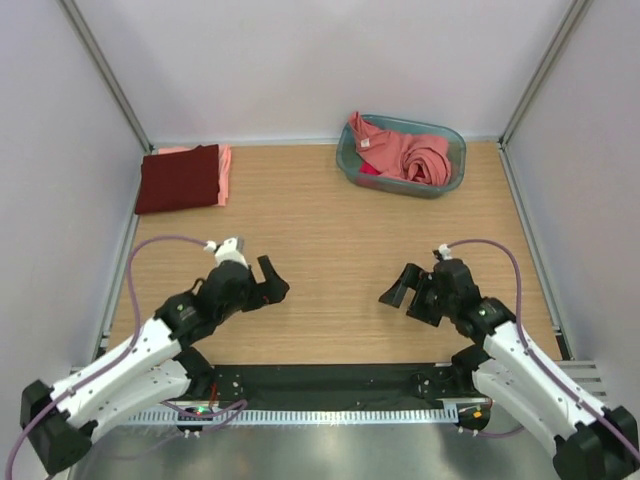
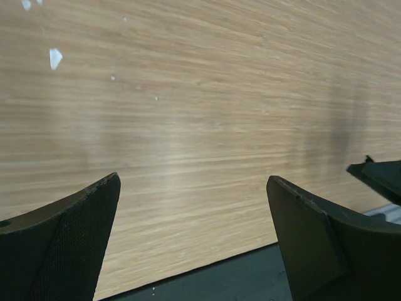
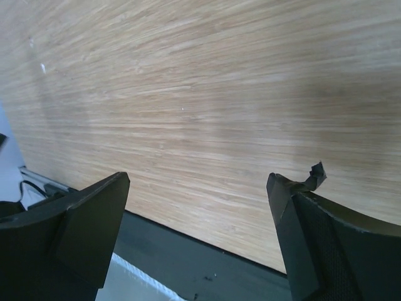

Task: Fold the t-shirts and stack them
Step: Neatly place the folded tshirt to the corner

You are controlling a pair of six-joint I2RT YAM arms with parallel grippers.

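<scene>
Maroon t-shirt (image 1: pixel 178 178): folded, far-left corner of table (image 1: pixel 330 230), lying atop folded pink t-shirt (image 1: pixel 225 172).
Loose pink t-shirts (image 1: pixel 415 155): crumpled inside teal basket (image 1: pixel 395 184), far right.
Left gripper (image 1: pixel 272 282): spread, empty, above wood.
Right gripper (image 1: pixel 400 284): spread, empty.

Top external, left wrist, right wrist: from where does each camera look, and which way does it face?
Top external: above and behind the robot, looking down on the table, folded t-shirts and basket; the left gripper and right gripper show.
Left wrist: on the left wrist, facing bare wood; its own two fingers, apart.
Right wrist: on the right wrist, facing bare wood; its own fingers, apart.
Shared: both wrist views catch the dark strip at the near edge.
</scene>
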